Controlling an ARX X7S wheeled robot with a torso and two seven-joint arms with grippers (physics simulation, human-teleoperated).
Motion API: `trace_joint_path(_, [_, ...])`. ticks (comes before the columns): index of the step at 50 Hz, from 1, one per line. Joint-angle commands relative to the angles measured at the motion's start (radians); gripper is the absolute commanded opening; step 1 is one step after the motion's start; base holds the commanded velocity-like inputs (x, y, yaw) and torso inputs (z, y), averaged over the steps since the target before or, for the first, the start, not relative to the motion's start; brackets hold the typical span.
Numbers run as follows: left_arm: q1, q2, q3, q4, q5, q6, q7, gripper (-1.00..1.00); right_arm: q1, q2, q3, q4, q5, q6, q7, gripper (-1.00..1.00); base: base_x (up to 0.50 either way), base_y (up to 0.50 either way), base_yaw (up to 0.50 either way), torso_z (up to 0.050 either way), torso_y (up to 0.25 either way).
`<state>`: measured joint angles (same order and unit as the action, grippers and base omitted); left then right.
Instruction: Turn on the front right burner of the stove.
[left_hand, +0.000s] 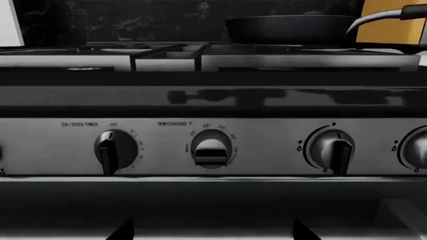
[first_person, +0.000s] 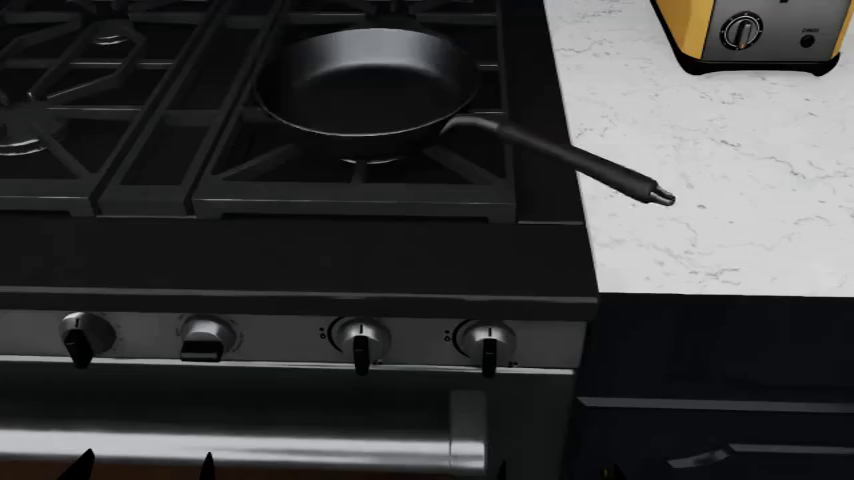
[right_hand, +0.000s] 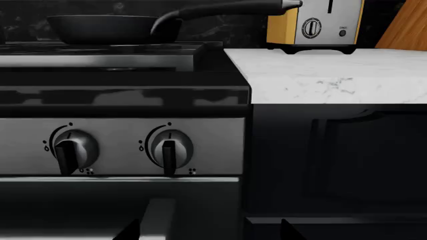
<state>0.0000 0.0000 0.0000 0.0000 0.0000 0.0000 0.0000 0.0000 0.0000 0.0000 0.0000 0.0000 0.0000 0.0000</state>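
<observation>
The stove is a black gas range with cast-iron grates and a steel knob strip. A black frying pan sits on its right grate and hides the front right burner. The strip carries a timer knob, a temperature knob and two burner knobs with pointers straight down. My left gripper is open and empty, facing the temperature knob from a short distance. My right gripper is open and empty, just right of the rightmost knob. Neither touches a knob.
A steel bar handle runs below the knobs. A white marble counter lies to the right with a yellow toaster at the back. The pan's handle juts over the counter. A dark cabinet front stands below the counter.
</observation>
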Motion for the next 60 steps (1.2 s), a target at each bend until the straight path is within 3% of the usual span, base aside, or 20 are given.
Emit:
trace_joint_path(1, [-0.003, -0.012, 0.014, -0.006, -0.012, 0.004, -0.014, 1.00, 0.000, 0.009, -0.013, 0.000, 0.009, 0.000, 0.013, 1.00, 0.00, 0.00, 0.00, 0.000, 0.000])
trace_joint_path(37, [0.016, -0.085, 0.109, 0.011, -0.048, 0.054, -0.094, 1.00, -0.004, 0.088, -0.120, -0.014, 0.012, -0.030, 0.108, 1.00, 0.00, 0.00, 0.00, 0.000, 0.000])
trace_joint_path(60, [0.009, -0.111, 0.140, 0.003, -0.069, 0.058, -0.121, 1.00, 0.004, 0.113, -0.151, 0.003, 0.029, -0.045, 0.135, 1.00, 0.00, 0.19, 0.00, 0.000, 0.000])
